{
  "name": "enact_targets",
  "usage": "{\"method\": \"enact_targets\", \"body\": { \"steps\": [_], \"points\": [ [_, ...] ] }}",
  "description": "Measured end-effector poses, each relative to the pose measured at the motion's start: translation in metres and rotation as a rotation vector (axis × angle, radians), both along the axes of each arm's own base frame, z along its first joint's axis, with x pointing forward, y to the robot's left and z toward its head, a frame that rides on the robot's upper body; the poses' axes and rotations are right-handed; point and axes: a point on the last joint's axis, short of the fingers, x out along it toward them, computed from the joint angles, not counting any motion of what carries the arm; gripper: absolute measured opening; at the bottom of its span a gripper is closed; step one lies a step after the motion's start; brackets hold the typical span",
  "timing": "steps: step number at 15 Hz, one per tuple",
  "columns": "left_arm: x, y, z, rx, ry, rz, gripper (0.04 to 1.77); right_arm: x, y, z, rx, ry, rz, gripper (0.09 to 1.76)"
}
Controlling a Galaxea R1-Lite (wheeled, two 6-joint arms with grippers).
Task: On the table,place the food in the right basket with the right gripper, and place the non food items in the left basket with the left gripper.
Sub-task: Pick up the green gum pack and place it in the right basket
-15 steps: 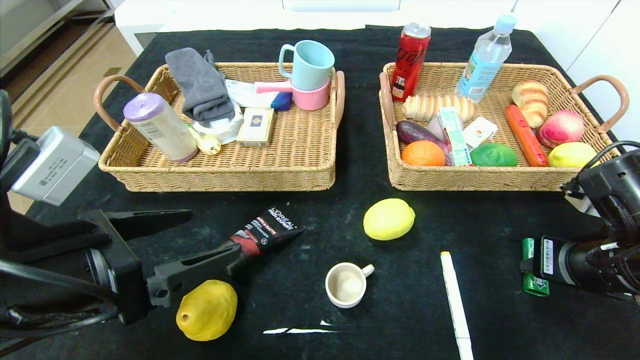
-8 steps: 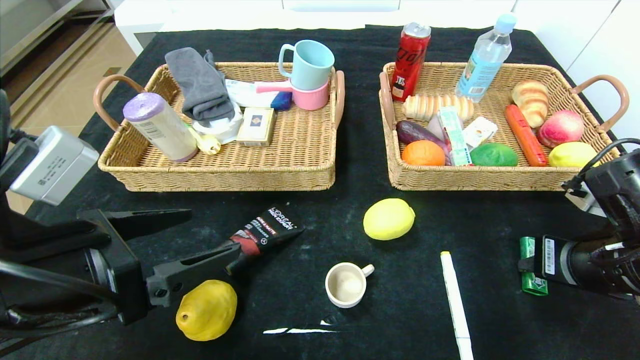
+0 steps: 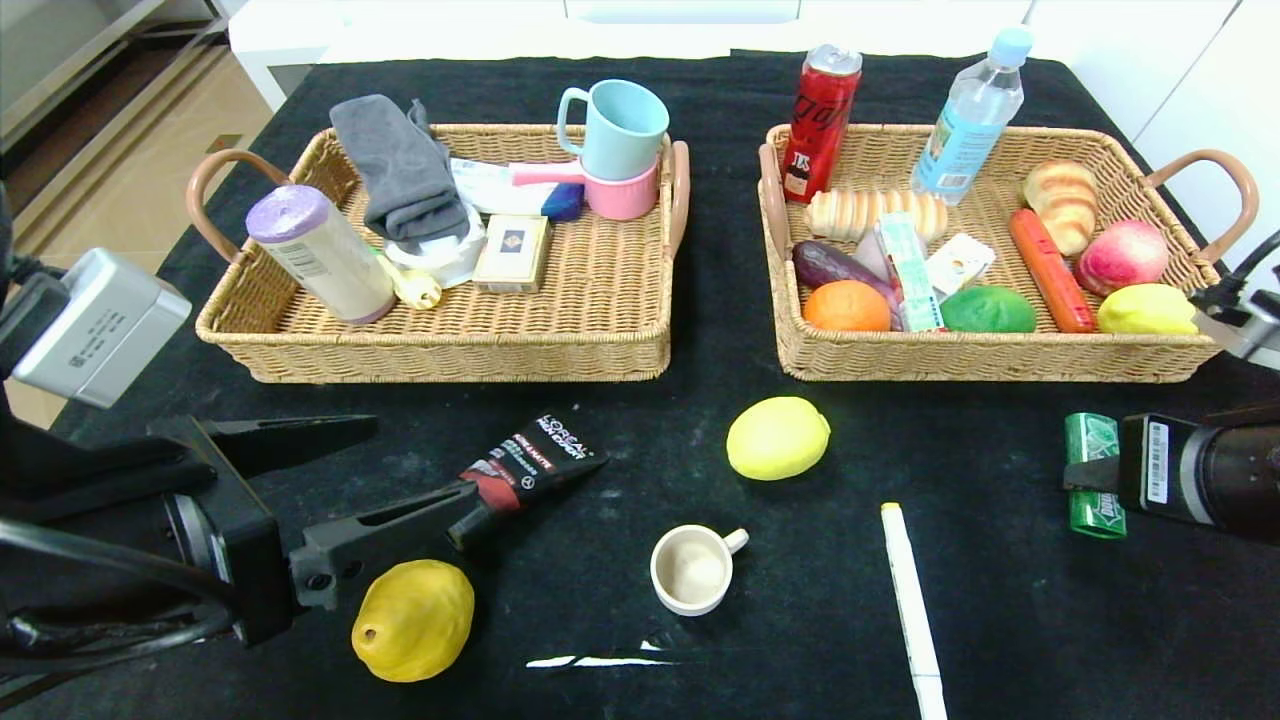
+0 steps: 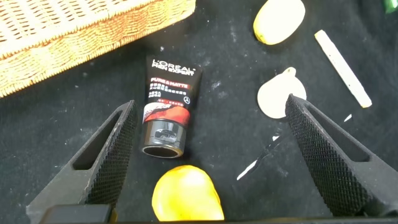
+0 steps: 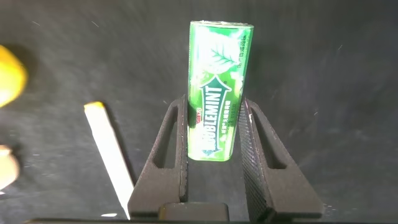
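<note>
My right tool (image 5: 214,140) is clenched on the gum pack (image 5: 219,90), held above the tabletop (image 3: 980,640) near the right basket (image 3: 990,358); I'd clear its rim before letting go, left tool (image 4: 208,134) released.

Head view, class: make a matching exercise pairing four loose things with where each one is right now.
Things:
1. gum pack
2. cosmetic tube
3. small cup
4. marker pen

Places:
A. on the cloth beside the left tool's open fingers
B. clamped in the right tool
C. lying near the table's front edge, right of the cup
D. standing upright below the smooth lemon

Pairs: 1-B, 2-A, 3-D, 4-C
</note>
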Motion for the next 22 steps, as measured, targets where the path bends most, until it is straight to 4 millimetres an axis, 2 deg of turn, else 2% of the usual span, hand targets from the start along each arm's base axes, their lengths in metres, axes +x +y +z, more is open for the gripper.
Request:
{"method": "enact_targets", "body": {
  "steps": [5, 9, 17, 22],
  "points": [
    [-0.002, 0.001, 0.000, 0.013, -0.015, -0.004, 1.72, 0.015, 0.002, 0.044, -0.023, -0.132, 0.042, 0.57],
    [-0.003, 0.001, 0.001, 0.011, -0.020, -0.005, 1.72, 0.038, -0.001, 0.067, -0.044, -0.219, 0.026, 0.57],
    [-0.004, 0.002, 0.001, 0.012, -0.023, -0.007, 1.72, 0.089, -0.012, 0.084, -0.016, -0.477, -0.061, 0.57],
    [-0.004, 0.002, 0.002, 0.010, -0.025, -0.007, 1.72, 0.115, -0.017, 0.075, -0.013, -0.540, -0.097, 0.57]
  ]
}}
